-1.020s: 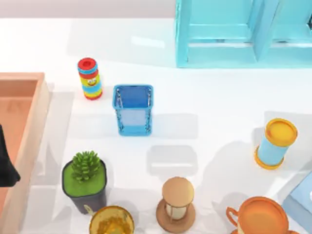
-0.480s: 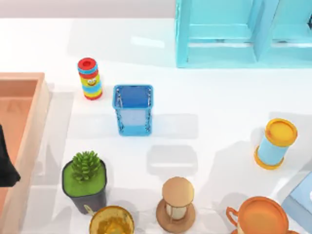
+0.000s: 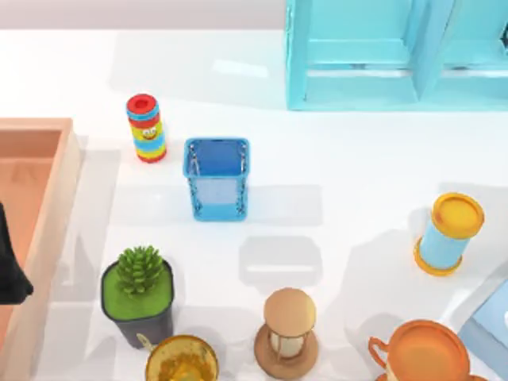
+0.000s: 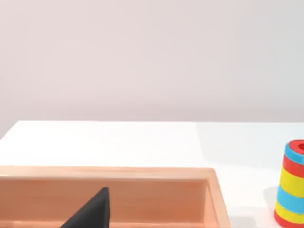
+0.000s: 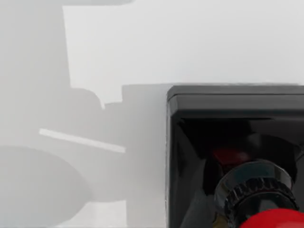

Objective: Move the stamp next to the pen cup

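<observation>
The black-based stamp with its glossy red knob [image 5: 237, 156] was seen close beneath the right wrist camera, probably held, though the right gripper's grasp could not be told. No stamp was seen on the table beside the blue square mesh pen cup [image 3: 217, 178], so placement was judged outstanding.

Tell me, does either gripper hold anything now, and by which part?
It cannot be told. The right wrist view shows the stamp very close, black base and red knob, but no fingers on it.

White glossy table [image 3: 357, 159], turquoise shelf unit [image 3: 381, 55] behind, pale plain wall [image 4: 152, 57]
</observation>
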